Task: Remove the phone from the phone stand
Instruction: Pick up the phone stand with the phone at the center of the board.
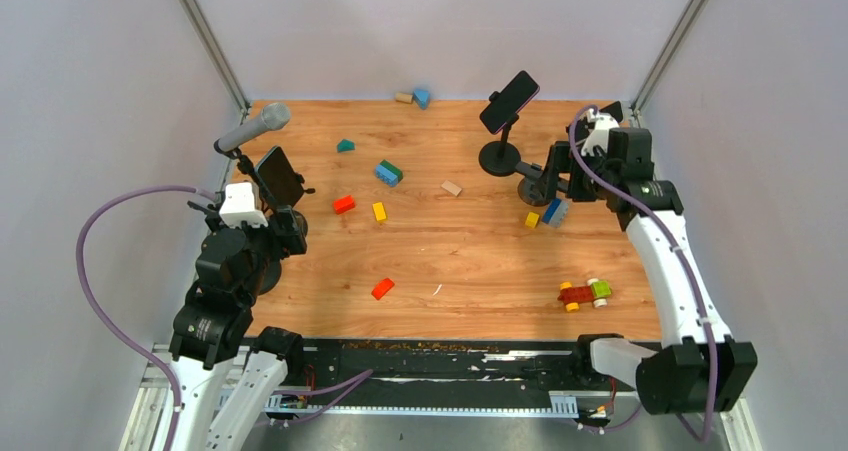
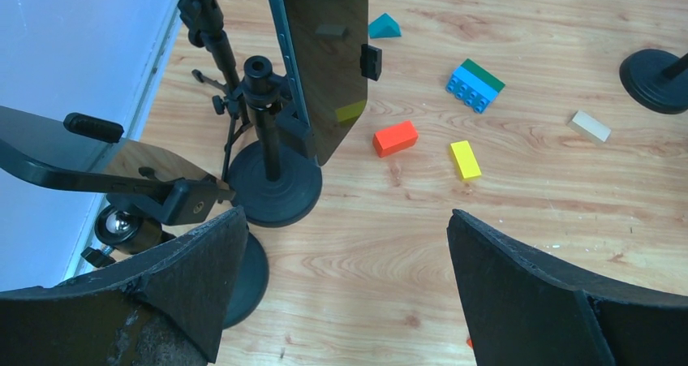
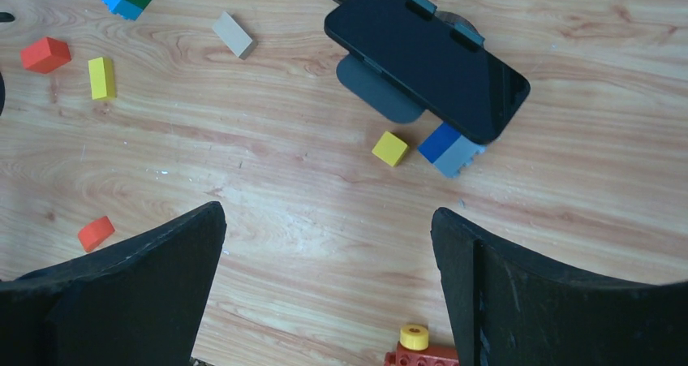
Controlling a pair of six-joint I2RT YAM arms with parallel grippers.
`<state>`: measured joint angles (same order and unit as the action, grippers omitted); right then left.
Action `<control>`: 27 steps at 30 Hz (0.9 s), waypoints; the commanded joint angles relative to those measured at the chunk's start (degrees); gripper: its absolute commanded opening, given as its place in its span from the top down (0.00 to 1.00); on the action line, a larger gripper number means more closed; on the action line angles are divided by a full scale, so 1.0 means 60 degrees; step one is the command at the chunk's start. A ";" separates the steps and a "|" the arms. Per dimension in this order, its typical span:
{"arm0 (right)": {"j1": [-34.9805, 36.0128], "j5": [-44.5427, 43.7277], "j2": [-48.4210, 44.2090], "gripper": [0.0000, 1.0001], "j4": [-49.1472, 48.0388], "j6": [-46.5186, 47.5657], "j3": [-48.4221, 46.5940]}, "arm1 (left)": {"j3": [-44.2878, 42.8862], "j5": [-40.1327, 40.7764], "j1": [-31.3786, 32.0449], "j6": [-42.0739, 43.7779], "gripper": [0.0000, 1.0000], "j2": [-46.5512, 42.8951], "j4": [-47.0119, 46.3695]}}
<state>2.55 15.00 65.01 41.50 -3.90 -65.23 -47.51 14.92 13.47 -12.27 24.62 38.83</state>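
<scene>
A black phone [image 2: 324,58] stands upright in a clamp on a round-based phone stand [image 2: 276,191], ahead and left of my open left gripper [image 2: 345,244]; the top view shows that phone [image 1: 280,176] just beyond the left gripper [image 1: 288,226]. A second phone [image 3: 426,62] lies tilted in a stand's clamp, well ahead of my open right gripper [image 3: 328,244] and apart from it. A third phone [image 1: 509,101] sits high on a stand [image 1: 500,157] at the back. Neither gripper holds anything.
A grey microphone [image 1: 255,128] on a tripod stands by the left wall. Another dark flat holder [image 2: 49,151] with a round base [image 2: 247,273] is under the left gripper's left finger. Loose blocks lie about: red [image 2: 395,137], yellow [image 2: 465,159], blue-green [image 2: 475,84], a toy car [image 1: 585,293].
</scene>
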 commanded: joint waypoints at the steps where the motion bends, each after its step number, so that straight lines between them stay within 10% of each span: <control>1: -0.0028 0.0447 0.1113 0.00 0.0001 0.0297 -0.1063 | -0.0038 0.0297 -0.0054 -0.0158 0.00 0.0028 -0.0036; 27: -0.0947 0.3803 0.4443 0.00 -0.1242 0.3249 -0.3547 | -0.0021 0.0138 -0.0049 -0.0162 0.00 0.0131 -0.0045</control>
<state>0.49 26.87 88.51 36.58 12.10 -81.60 -47.51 15.57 13.47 -12.71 24.93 38.89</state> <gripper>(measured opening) 0.998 0.998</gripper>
